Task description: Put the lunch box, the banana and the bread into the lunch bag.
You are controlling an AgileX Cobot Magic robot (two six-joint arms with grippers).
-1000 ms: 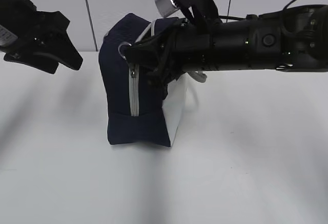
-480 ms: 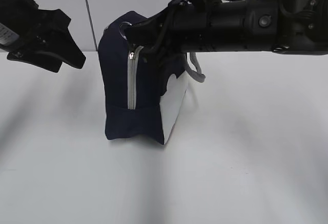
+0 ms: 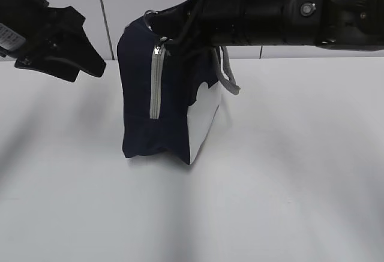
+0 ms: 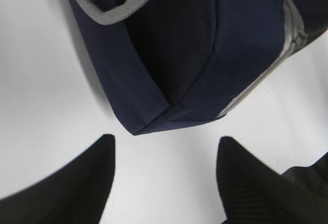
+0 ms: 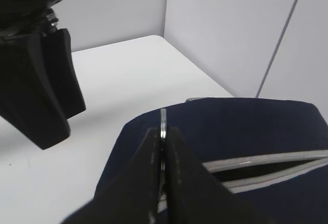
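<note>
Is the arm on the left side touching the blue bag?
No. In the exterior view the left gripper hangs beside the lunch bag with white wall showing between them, its jaws open and empty.

You see a white table (image 3: pixel 288 202) under soft, even light, with faint shadows on it; behind it stands a pale panelled wall (image 3: pixel 114 10) with dark vertical seams.

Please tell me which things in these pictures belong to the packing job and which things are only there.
Belong to the job:
- lunch bag
- ring pull, pinched by the right gripper
- left gripper, open

Only there:
- white table
- wall panels
</note>
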